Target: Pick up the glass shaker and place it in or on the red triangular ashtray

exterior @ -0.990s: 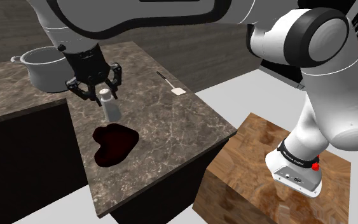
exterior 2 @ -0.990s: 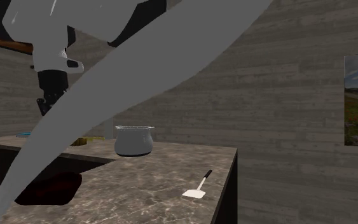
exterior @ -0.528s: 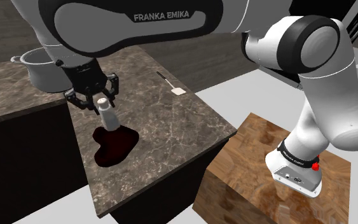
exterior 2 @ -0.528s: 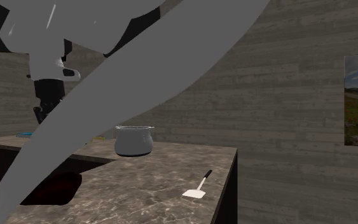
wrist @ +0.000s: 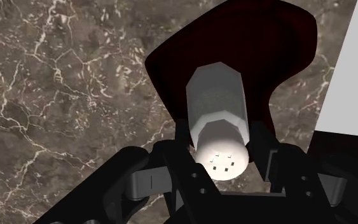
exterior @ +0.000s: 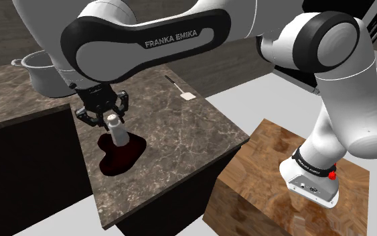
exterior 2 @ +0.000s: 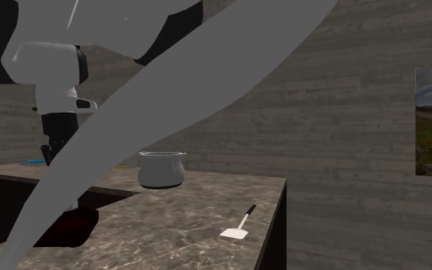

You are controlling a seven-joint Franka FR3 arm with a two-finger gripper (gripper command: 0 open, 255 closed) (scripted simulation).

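Dark red ashtray (exterior: 113,161) lies under the shaker (exterior: 118,136), pinched by our gripper (exterior: 111,119); placement step: we should next lower, then release.

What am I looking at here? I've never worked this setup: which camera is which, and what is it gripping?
It is one white robot arm mounted on a wooden box. The black two-fingered hand at its tip is the end effector.

The shoulder view looks down from beside the box. The second exterior view looks low across the counter, with the arm large in the foreground. The wrist view looks along the fingers.

On the dark veined counter are a dark red ashtray, a pot and a spatula.

The fingers clasp the cap of a pale shaker. It is upright with its base at the ashtray; I cannot tell whether it touches.
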